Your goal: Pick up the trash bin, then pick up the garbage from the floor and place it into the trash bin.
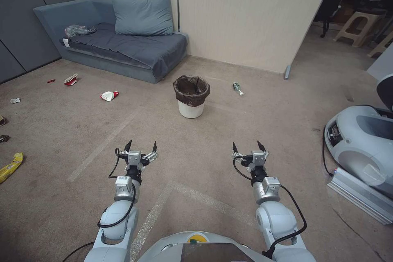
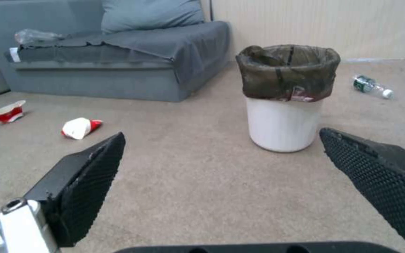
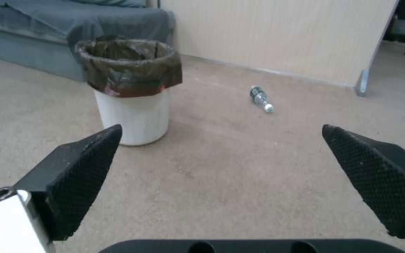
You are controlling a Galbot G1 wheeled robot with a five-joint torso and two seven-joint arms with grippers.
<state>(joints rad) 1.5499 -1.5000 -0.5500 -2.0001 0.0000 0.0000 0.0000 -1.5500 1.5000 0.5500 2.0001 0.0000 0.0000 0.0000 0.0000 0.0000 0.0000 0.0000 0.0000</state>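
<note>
Standing upright on open carpet, trash bin [image 1: 191,96], both grippers [image 1: 141,146] [image 1: 249,146] spread, empty.

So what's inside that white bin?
The trash bin holds a dark bag folded over its rim. The crumpled liner is all that shows inside; the bottom is hidden, so any contents can't be told.

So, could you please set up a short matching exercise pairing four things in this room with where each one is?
Things:
1. trash bin
2. green bottle
3. yellow wrapper
4. blue pillow

Places:
A. lying on the carpet near the wall, to the bin's right
B. propped on the sofa
C. on the floor at the far left edge of the head view
D. standing upright on the carpet ahead, between the two open grippers' lines of sight

Pairs: 1-D, 2-A, 3-C, 4-B
</note>
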